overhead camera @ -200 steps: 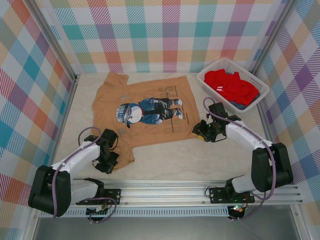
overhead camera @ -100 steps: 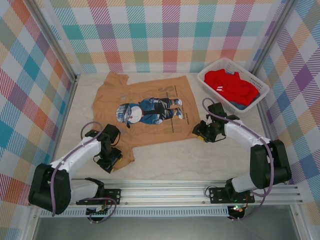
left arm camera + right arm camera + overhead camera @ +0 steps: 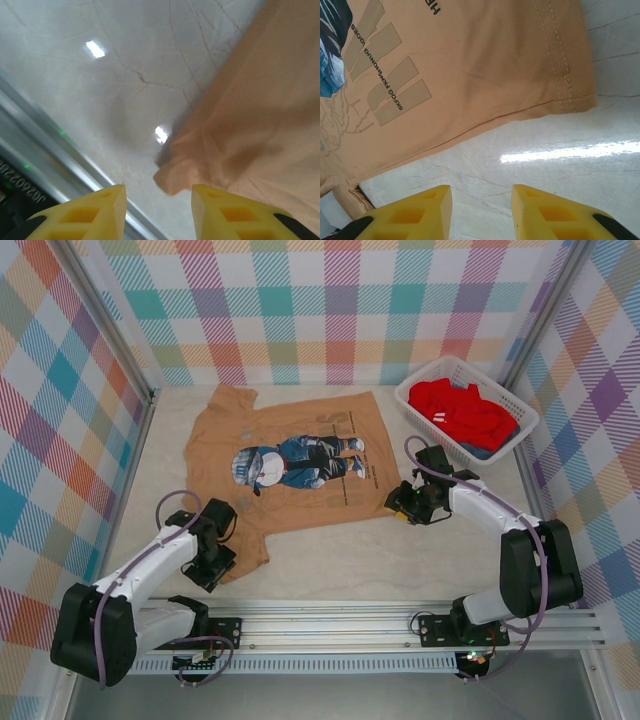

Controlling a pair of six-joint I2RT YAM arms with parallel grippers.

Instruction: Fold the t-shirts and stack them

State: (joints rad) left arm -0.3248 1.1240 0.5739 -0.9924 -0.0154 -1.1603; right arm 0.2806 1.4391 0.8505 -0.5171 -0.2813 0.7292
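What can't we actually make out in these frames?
- Top view: lower part of the red shirt, hidden by the basket wall; a blue scrap beside it, too small to identify.
- Top view: near sleeve edge of the tan shirt, covered by the left gripper.
- Right wrist: dark lettering, cut off by the top edge.

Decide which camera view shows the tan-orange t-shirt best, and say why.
The top external view: the tan-orange t-shirt lies spread flat, nearly whole outline and blue cartoon figure visible. The left wrist view catches a rumpled corner; the right wrist view, a stitched hem corner and lettering.
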